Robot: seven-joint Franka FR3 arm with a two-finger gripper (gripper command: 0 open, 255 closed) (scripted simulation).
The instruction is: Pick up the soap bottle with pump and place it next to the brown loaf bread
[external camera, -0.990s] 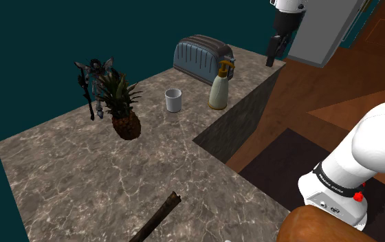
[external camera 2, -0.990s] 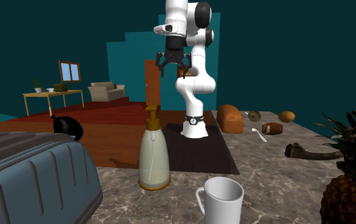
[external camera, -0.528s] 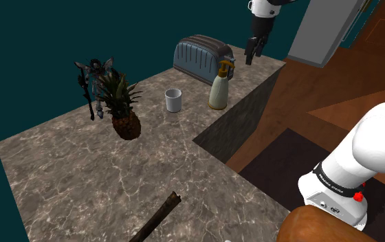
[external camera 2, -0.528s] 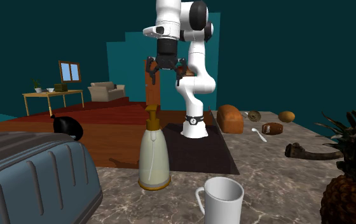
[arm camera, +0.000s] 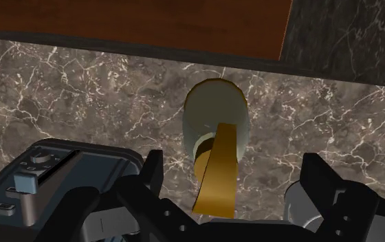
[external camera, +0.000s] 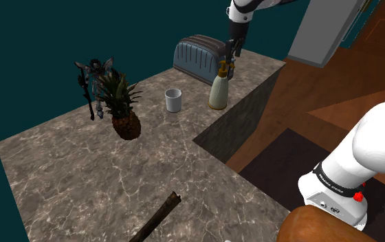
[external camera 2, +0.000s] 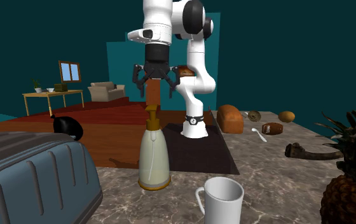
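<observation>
A cream, pear-shaped soap bottle [external camera: 218, 93] [external camera 2: 153, 159] [arm camera: 214, 110] with a mustard-gold pump [external camera 2: 151, 115] was seen upright on the dark marbled tabletop [external camera: 67, 165]. Above it, the all-black end effector [external camera: 228, 58] [external camera 2: 154, 93] was held with fingers spread apart, nothing clasped. A grey-blue toaster [external camera: 196, 59] was placed just beside the bottle, a brown loaf [external camera 2: 230, 119] well apart.

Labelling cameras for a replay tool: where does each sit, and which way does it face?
Shoulder view: beside the arm, looking down over the counter; lower arm shows, pincer above soap bottle.
Second exterior view: low by the toaster, facing the whole arm across the counter.
Wrist view: on the hand, looking down onto the pump; open fingers show.
Shared: soap bottle and toaster in all three.
</observation>
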